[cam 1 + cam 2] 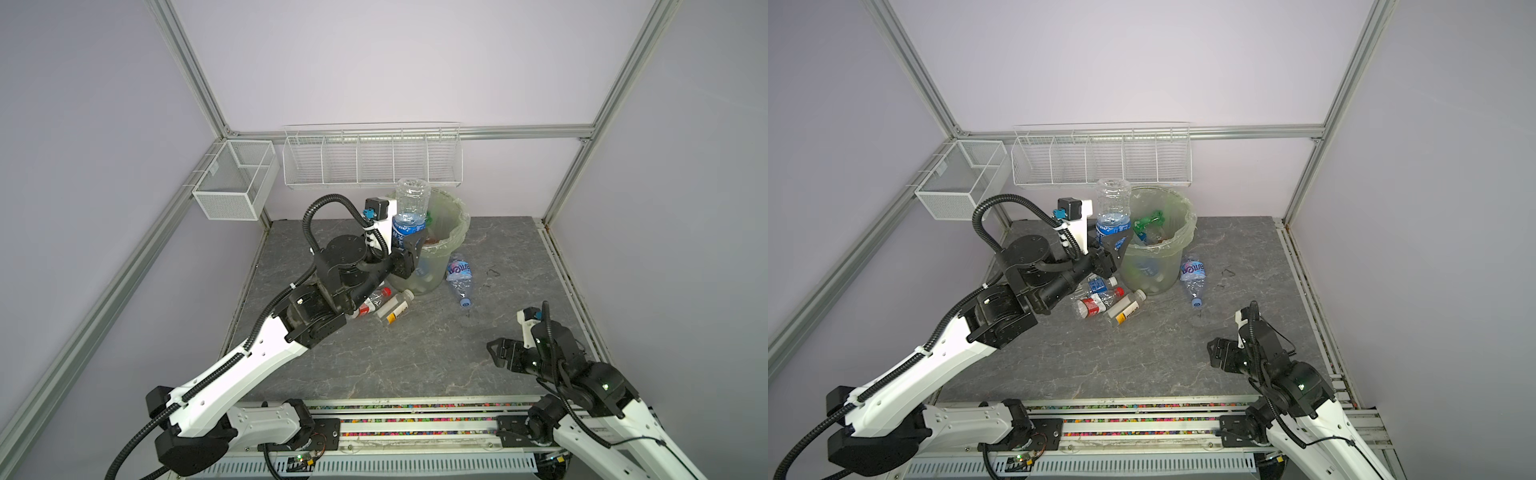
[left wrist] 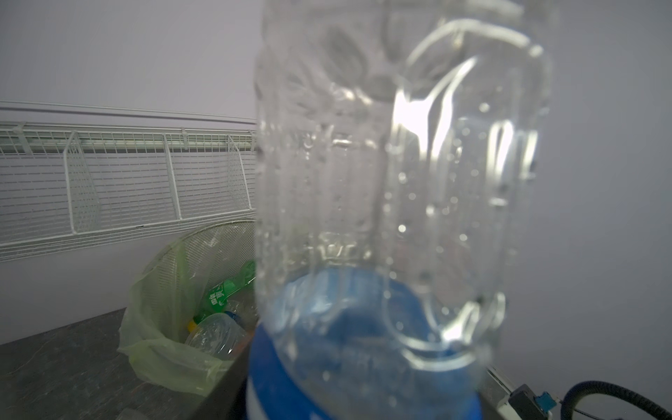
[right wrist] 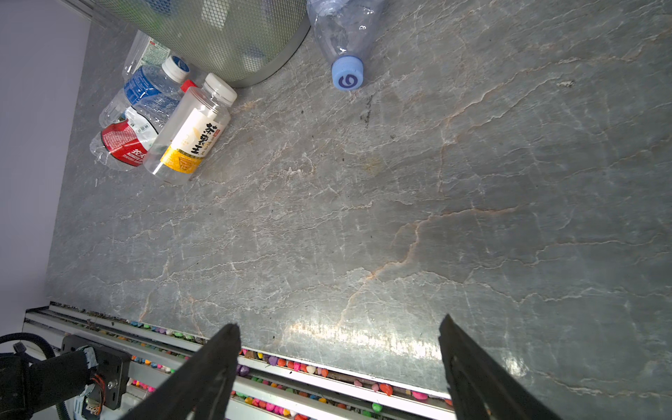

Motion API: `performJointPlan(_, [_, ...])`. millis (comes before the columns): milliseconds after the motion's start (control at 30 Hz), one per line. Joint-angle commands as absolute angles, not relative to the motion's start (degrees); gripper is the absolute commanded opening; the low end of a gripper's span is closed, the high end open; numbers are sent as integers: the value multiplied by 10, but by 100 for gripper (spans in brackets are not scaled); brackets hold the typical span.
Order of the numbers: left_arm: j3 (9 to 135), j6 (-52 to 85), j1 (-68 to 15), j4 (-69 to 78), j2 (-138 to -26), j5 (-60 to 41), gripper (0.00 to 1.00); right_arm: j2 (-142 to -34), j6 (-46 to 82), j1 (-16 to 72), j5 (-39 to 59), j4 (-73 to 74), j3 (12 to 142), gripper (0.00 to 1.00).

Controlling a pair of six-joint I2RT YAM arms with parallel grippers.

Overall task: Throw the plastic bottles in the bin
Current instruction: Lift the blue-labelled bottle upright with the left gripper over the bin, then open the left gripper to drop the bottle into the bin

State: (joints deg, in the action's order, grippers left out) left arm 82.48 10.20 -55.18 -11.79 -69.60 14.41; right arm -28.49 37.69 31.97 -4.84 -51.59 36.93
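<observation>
My left gripper is shut on a clear plastic bottle with a blue label, held base up beside the left rim of the bin. That bottle fills the left wrist view. The pale green bin holds a green bottle and other clear ones. On the table lie a blue-capped bottle right of the bin, and left of it a yellow-labelled bottle, a red-labelled one and a blue-labelled one. My right gripper hangs open and empty near the front right.
A white wire rack with compartments hangs on the back wall above the bin. A mesh basket hangs at the back left corner. A rail strewn with coloured beads runs along the table's front edge. A small dark scrap lies right of the bin.
</observation>
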Motion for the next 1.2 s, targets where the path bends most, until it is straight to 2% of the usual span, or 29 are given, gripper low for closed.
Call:
performJointPlan(0, [832, 97, -531, -20, -713, 97, 29, -277, 385, 318, -42, -510, 361, 88])
performJointPlan(100, [793, 90, -515, 80, -725, 79, 29, -275, 385, 318, -42, -508, 359, 88])
performJointPlan(167, [726, 58, -513, 219, -728, 95, 29, -273, 385, 318, -40, -506, 357, 88])
performJointPlan(233, [707, 50, -501, 285, -745, 112, 29, -273, 385, 318, -39, -505, 356, 88])
performJointPlan(600, [757, 50, -461, 323, -842, 122, 27, -273, 384, 318, -29, -491, 342, 88])
performJointPlan(933, [838, 63, -445, 274, -930, 104, 26, -281, 379, 318, -26, -484, 339, 88])
performJointPlan(1000, [888, 99, -419, 207, -967, 63, 34, -283, 378, 318, -26, -485, 342, 88])
performJointPlan(1033, [920, 114, -408, 156, -986, 53, 48, -283, 377, 318, -26, -486, 344, 88])
performJointPlan(1067, [949, 120, -401, 106, -1004, 48, 78, -284, 376, 318, -25, -487, 346, 88])
performJointPlan(1100, [968, 116, -399, 71, -1013, 49, 89, -283, 374, 318, -24, -489, 348, 88])
performJointPlan(1167, [954, 116, -401, 69, -999, 54, 99, -281, 372, 318, -21, -491, 350, 88])
